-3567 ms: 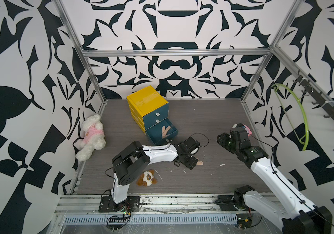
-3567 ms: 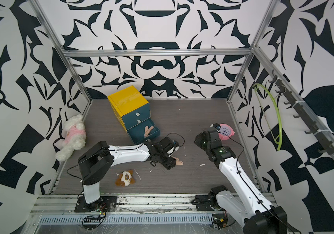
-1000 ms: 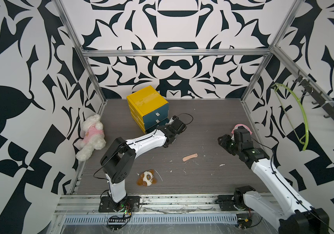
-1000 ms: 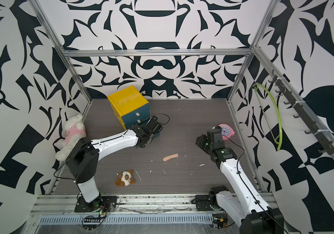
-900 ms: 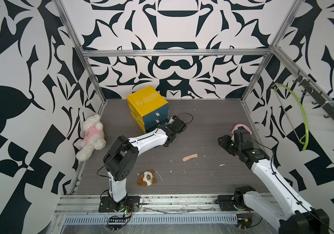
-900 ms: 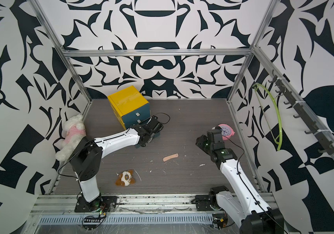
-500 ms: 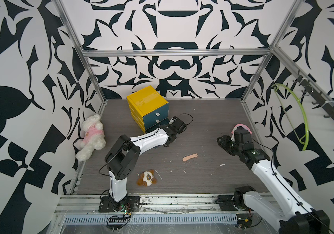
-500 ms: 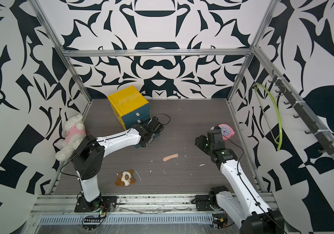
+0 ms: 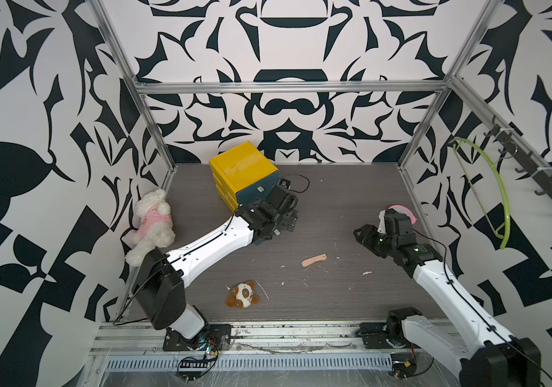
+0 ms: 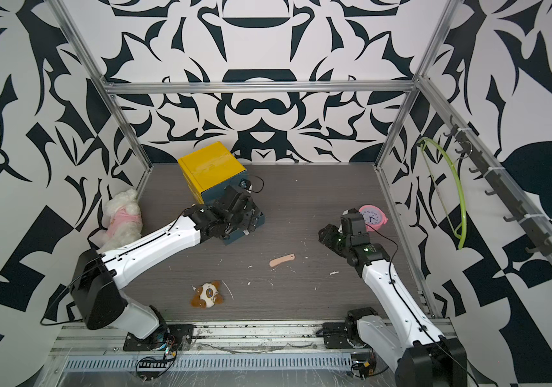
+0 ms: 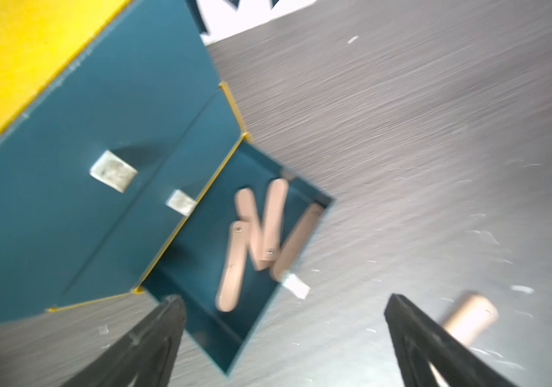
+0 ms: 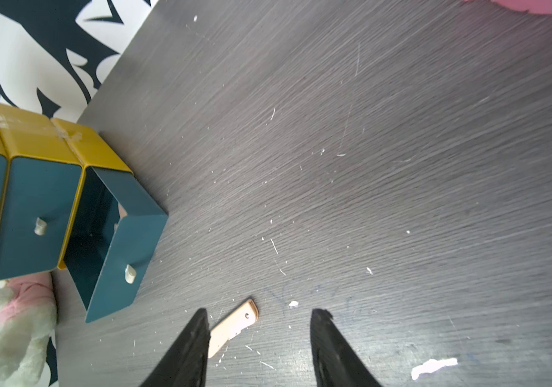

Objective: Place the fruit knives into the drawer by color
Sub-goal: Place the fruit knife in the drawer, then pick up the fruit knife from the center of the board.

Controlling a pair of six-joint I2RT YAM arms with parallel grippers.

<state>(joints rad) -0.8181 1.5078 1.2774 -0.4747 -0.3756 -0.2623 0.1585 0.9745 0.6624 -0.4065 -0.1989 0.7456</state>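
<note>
Grey wood-grain surface (image 9: 351,201), scuffed, enclosed by black-and-white patterned walls (image 9: 284,33). Several peach fruit knives (image 11: 261,231) lie in the open drawer (image 11: 197,268). Another peach knife (image 9: 314,260) lies mid-surface. Left end effector (image 11: 284,298) is spread wide over the drawer. Right end effector (image 12: 260,311) is parted and empty.

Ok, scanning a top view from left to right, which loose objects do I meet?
White plush dog → yellow drawer unit → peach fruit knife → pink clock → green hanger.

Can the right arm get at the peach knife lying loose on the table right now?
Probably yes. The peach knife lies alone on the bare table, and the right gripper hangs open and empty close by it. Nothing stands between them.
</note>
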